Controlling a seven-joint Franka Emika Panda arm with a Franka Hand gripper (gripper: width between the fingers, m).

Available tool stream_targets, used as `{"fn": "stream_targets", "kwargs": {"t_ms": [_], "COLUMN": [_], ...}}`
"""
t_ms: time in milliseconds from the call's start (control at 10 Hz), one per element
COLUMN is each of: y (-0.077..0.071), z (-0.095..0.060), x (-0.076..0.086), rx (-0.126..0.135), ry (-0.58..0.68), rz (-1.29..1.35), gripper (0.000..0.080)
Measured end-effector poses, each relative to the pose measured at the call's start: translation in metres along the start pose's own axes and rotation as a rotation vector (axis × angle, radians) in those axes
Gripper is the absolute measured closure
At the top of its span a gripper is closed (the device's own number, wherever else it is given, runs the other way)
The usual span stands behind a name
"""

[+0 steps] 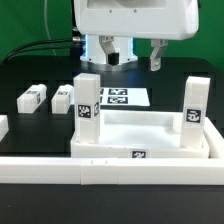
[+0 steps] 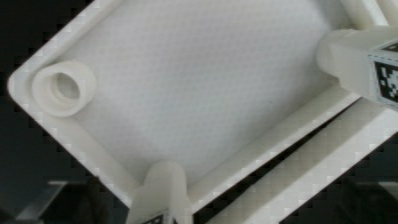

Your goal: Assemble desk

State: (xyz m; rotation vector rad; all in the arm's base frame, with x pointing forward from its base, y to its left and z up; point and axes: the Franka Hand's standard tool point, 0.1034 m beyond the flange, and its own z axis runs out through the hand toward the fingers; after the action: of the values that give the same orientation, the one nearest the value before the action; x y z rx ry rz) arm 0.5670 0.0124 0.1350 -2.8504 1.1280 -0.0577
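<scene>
The white desk top (image 1: 110,148) lies against the front border wall, underside up. Two white tagged legs stand upright in its corners: one on the exterior view's left (image 1: 86,108), one on the right (image 1: 194,112). My gripper (image 1: 132,55) hangs above and behind the top, open and empty. In the wrist view I look down on the desk top (image 2: 196,90), with an empty corner socket (image 2: 68,85) and the two standing legs (image 2: 361,60) (image 2: 164,190). My fingers show blurred at the bottom corners there.
Two loose tagged legs (image 1: 33,97) (image 1: 62,96) lie on the black table on the exterior view's left; another white piece (image 1: 3,126) shows at the left edge. The marker board (image 1: 122,97) lies behind the desk top. The low white border wall (image 1: 110,172) runs along the front.
</scene>
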Motion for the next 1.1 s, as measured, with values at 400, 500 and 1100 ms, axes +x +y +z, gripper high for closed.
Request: {"fn": "stream_targets", "kwargs": {"t_ms": [400, 500, 1100], "y": [0.009, 0.013, 0.011], "z": [0.004, 0.008, 0.021], "x": [-0.011, -0.016, -0.030], "rx": [0.006, 0.009, 0.022], "ry": [0.010, 0.016, 0.010], "rz": [0.100, 0.135, 0.273], "gripper": [0.0150, 0.0150, 0.0150]}}
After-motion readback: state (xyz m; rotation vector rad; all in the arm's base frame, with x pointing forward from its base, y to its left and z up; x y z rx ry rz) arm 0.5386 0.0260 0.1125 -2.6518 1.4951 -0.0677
